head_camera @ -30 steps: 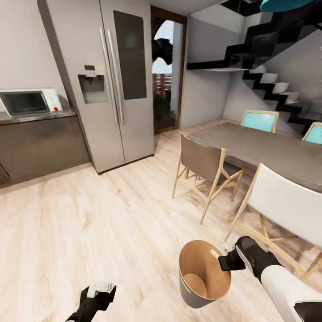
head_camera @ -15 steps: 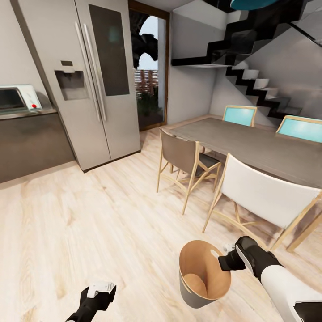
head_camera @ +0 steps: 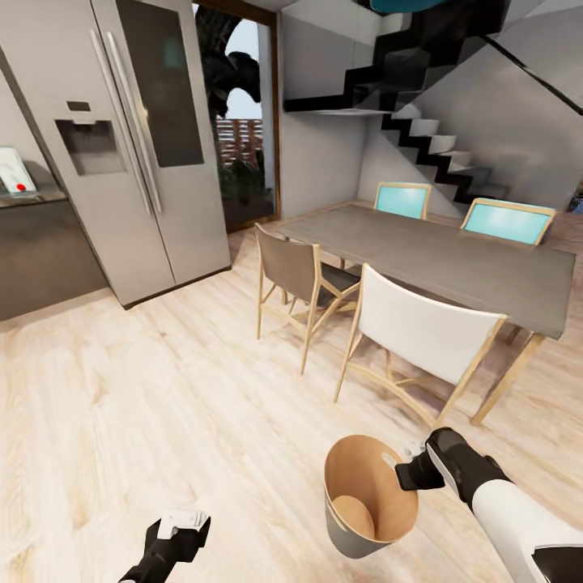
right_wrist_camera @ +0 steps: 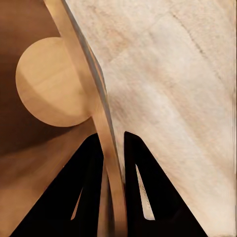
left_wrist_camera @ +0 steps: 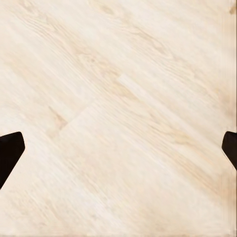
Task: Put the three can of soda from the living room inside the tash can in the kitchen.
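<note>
Pinching the rim of the tash can (head_camera: 368,502), the right gripper (head_camera: 409,472) has one finger inside the brown wall and one outside, carrying it above the pale wood floor (head_camera: 162,405). Nearby, the left gripper (head_camera: 180,530) has its fingers (left_wrist_camera: 10,153) spread wide, empty. Farther off stand a white chair (head_camera: 421,332), a grey dining table (head_camera: 453,259) and the steel fridge (head_camera: 138,138).

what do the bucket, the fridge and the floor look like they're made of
Trash can: pale grey outer wall, matte brown inside, perhaps plastic or card; thin rim. Fridge: brushed steel look, soft sheen, dark glass panel. Floor: pale wood planks, visible grain.
</note>
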`<state>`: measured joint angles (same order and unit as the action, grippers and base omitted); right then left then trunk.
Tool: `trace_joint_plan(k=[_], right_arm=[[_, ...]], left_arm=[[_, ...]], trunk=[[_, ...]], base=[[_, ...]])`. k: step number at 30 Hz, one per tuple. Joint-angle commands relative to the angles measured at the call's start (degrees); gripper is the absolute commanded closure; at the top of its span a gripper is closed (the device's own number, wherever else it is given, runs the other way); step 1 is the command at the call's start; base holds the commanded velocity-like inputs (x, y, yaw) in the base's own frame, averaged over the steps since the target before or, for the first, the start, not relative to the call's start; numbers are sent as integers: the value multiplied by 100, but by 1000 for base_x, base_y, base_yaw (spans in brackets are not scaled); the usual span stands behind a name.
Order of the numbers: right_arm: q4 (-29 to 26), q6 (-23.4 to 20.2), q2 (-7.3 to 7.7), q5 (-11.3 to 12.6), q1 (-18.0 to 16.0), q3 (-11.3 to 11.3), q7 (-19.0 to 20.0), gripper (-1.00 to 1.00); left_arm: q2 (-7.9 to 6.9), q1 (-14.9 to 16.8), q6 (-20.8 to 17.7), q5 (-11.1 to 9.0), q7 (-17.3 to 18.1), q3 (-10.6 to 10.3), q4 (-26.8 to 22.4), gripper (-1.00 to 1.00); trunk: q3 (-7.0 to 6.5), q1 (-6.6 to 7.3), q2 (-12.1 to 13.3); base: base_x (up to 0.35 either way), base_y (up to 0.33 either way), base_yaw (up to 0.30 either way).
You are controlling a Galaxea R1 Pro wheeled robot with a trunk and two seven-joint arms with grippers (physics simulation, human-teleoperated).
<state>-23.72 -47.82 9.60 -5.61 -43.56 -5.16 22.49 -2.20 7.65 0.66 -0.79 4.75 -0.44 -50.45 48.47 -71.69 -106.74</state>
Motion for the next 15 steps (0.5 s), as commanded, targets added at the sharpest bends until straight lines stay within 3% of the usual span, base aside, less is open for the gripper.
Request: trace_joint_plan(k=[1,9,15], right_arm=[[-1,-25,-2,122,-1,15,27,100],[-1,-24,-2,122,0,15,27,100],[-1,-18,-9,122,-2,15,27,100]], left_arm=[[0,0,-2,0,0,0,0,-100],[-16,0,9,-31,13,0,-36,-100],[-7,0,5,-4,-12,0,-3,-100]], trunk=[[7,0,0],[65,0,0],[77,0,0]], base=[[-171,-250,-121],[-132,-178,-115],[-69,-168,-29]])
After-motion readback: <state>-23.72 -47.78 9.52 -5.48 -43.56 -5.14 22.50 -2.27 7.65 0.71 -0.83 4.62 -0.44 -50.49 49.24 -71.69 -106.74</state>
